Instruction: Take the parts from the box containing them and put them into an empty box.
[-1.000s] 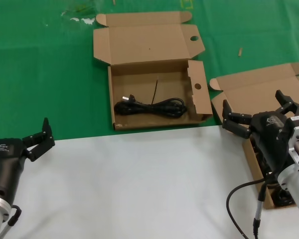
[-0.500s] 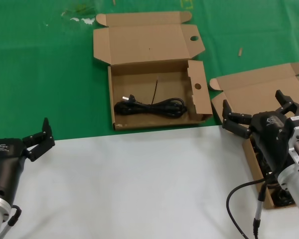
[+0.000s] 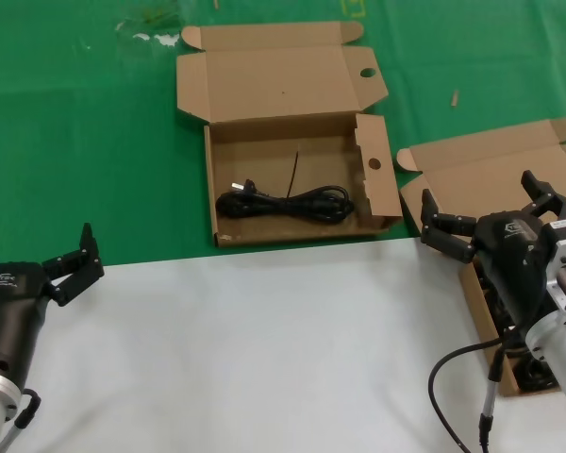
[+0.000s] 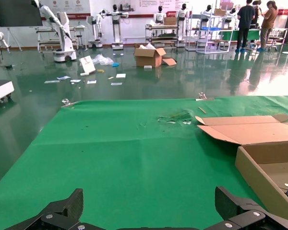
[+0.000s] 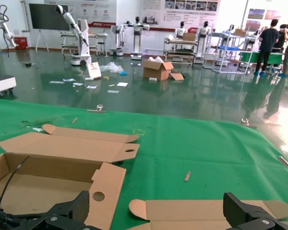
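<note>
One cable (image 3: pixel 285 201) already lies coiled along the near wall of the holed box (image 3: pixel 382 179), which sits open in the middle of the green cloth (image 3: pixel 85 142). The rest of the cables (image 3: pixel 538 373), as far as we can see them, are dark shapes in the plain box (image 3: pixel 481 175) at our right, mostly hidden behind our own right arm.

Our right gripper (image 3: pixel 491 217) hangs over that plain box, fingers spread wide and holding nothing. Our left gripper (image 3: pixel 74 262) waits at the near left where the white sheet (image 3: pixel 264 349) meets the green, also wide open and empty.

We judge that we are between transfers: one cable delivered, the right gripper poised to fetch another. The next move calls for lowering the right gripper into the plain box and closing across the middle of a bundle, so the coil comes up whole and no plug trails. It must then clear the box wall and the holed side flap on the way to the middle box. How many cables remain we cannot tell.
</note>
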Robot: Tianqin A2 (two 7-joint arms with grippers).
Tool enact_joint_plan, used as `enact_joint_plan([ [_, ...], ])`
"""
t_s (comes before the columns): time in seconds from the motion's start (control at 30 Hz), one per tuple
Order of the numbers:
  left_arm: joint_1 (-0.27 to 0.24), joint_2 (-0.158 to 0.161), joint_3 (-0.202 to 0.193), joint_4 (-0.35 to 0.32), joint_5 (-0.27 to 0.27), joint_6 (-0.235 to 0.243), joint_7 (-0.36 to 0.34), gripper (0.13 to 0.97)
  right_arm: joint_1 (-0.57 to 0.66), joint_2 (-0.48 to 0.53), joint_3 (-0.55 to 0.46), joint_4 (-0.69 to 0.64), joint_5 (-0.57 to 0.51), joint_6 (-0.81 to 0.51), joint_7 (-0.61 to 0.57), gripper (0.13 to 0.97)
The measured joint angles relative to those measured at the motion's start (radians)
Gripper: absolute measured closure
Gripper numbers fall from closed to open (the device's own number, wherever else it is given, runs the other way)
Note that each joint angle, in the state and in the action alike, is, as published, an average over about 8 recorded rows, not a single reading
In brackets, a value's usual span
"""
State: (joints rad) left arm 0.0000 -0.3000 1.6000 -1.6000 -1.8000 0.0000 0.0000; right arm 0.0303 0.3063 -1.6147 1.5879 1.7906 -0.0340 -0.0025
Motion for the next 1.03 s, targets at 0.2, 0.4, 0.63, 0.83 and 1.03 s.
enact_joint_plan([
  [0.2,0.000,0.000,0.000,0.000,0.000,0.000,0.000,0.132,0.000,0.000,0.000,0.000,0.000,0.000,0.000,0.129],
  [0.4,0.000,0.000,0.000,0.000,0.000,0.000,0.000,0.132,0.000,0.000,0.000,0.000,0.000,0.000,0.000,0.129],
  [0.63,0.000,0.000,0.000,0.000,0.000,0.000,0.000,0.132,0.000,0.000,0.000,0.000,0.000,0.000,0.000,0.129],
  [0.83,0.000,0.000,0.000,0.000,0.000,0.000,0.000,0.132,0.000,0.000,0.000,0.000,0.000,0.000,0.000,0.129],
  [1.03,0.000,0.000,0.000,0.000,0.000,0.000,0.000,0.132,0.000,0.000,0.000,0.000,0.000,0.000,0.000,0.129],
])
